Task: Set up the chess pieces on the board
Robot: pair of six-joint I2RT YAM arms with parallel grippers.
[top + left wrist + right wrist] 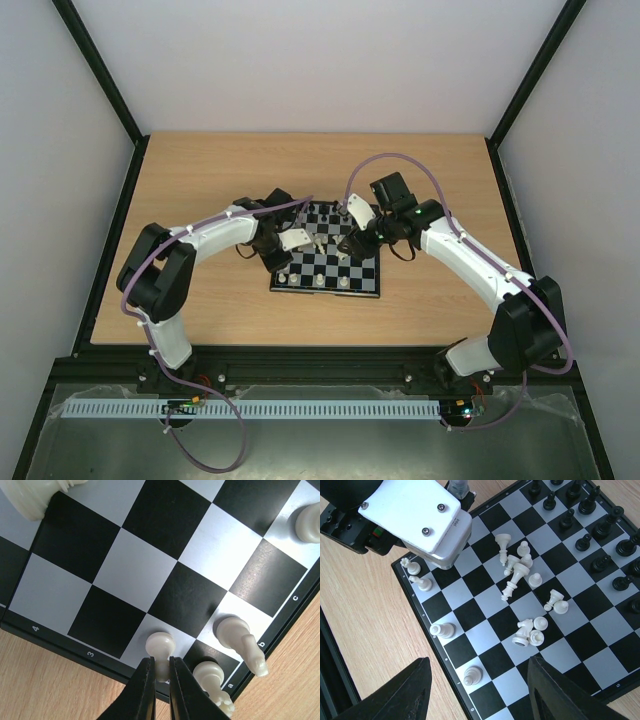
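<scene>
White pawn (160, 643) — in grip of left hand (161, 660)

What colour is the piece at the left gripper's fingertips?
The piece is cream-white; the left wrist view shows it best.

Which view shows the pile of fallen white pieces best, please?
The right wrist view: the pile lies mid-frame on the board, each piece distinct. The top external view shows it only as tiny pale specks. The left wrist view catches at most one piece at its top edge.
</scene>
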